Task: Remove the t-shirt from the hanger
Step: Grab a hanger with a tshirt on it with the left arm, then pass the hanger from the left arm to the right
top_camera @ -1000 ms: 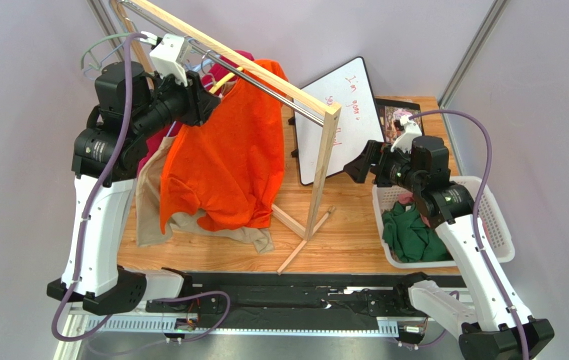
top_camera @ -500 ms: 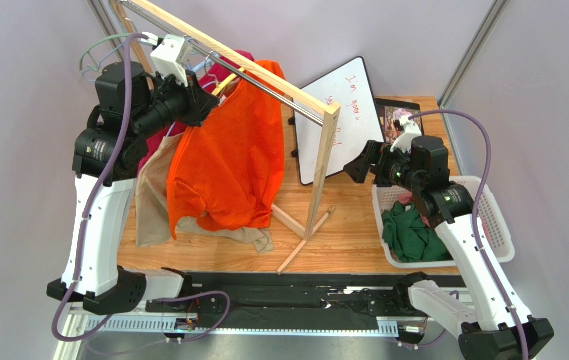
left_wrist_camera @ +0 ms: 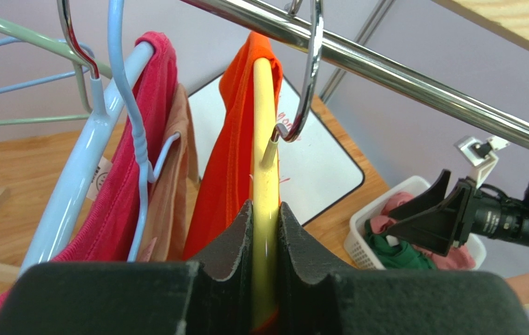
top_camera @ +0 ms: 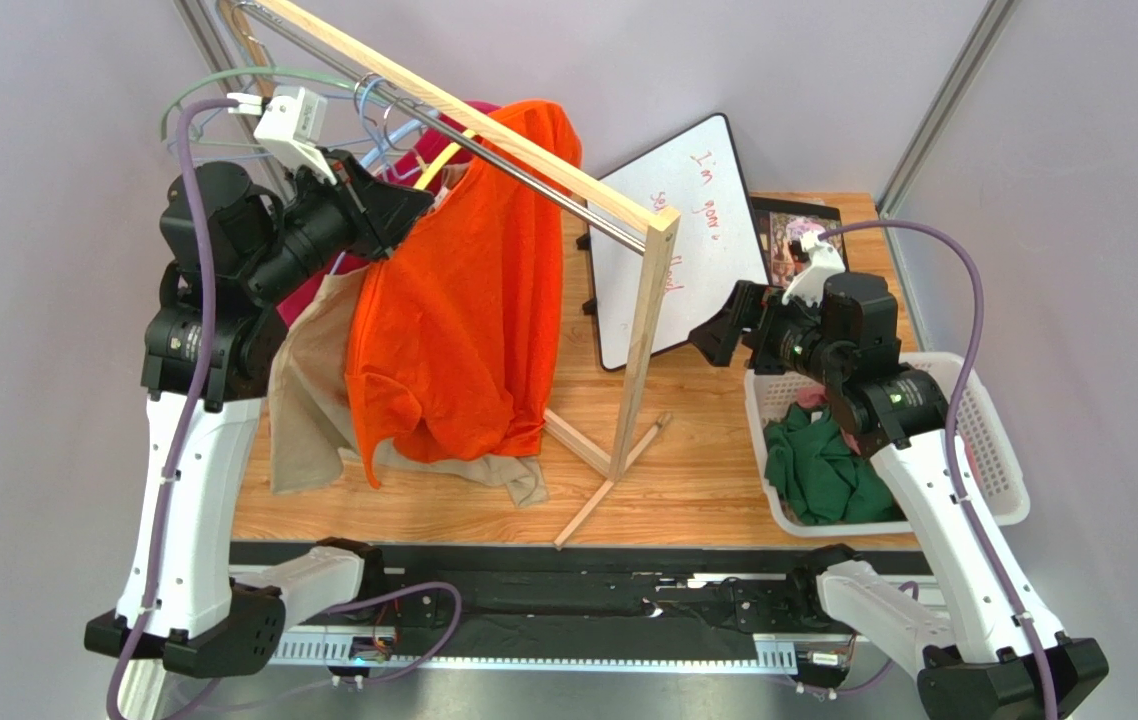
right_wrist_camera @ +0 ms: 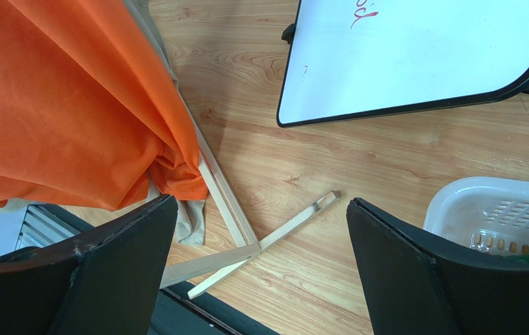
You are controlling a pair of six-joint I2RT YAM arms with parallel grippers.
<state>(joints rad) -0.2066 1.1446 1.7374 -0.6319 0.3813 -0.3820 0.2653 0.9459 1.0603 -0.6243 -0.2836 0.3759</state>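
Pinching the yellow hanger [left_wrist_camera: 264, 139] – left gripper [left_wrist_camera: 266, 216], clear only wrist-side – right gripper [right_wrist_camera: 260, 206] gapes wide.

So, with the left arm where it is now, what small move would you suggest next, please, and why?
Probably raise the left fingers slightly to unhook. They are shut on the yellow hanger, whose hook sits over the metal rod, with the orange t-shirt draped on it. The right fingers stand open, off near the basket.
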